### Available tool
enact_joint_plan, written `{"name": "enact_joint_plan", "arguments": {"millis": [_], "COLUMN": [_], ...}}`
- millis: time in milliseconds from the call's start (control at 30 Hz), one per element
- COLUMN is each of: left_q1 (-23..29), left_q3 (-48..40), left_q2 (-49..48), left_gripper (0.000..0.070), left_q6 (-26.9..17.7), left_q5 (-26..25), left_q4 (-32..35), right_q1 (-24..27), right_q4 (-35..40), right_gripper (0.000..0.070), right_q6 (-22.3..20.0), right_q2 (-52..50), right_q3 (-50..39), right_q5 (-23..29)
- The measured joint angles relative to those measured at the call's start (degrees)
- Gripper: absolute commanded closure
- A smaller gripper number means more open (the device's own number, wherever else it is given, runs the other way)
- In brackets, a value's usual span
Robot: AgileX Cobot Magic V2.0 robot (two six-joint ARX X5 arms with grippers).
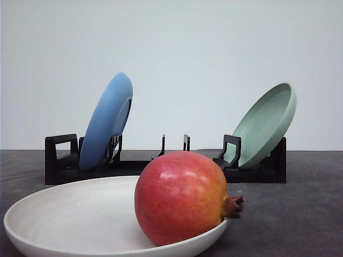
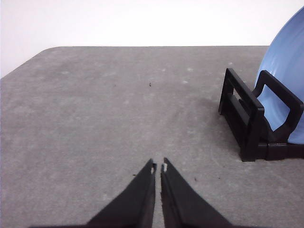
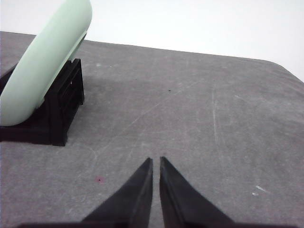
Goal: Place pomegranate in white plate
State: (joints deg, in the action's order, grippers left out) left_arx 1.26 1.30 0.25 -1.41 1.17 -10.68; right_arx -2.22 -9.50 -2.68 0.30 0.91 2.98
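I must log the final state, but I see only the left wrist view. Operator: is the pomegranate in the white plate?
Observer: Yes, the pomegranate rests inside the white plate, near its right rim.
Operator: Is the right end effector holding something?
Observer: No, the right end effector is shut on nothing, over bare table.
Operator: What stands at the rack's other end?
Observer: A pale green plate, leaning in the black rack.
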Motion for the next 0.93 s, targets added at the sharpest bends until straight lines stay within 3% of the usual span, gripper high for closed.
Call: {"name": "enact_joint_plan", "arguments": {"millis": [933], "left_q1": [0.0], "left_q3": [0.0], "left_q2": [0.0], "left_gripper": [0.07], "left_q6": [0.0], "left_q5": [0.0], "left_q4": [0.0], "right_q1": [0.0], "right_q4": [0.0], "right_gripper": [0.0678], "right_q6": [0.0], "right_q2": [0.0], "right_q3": [0.0], "right_q5": [0.0]}}
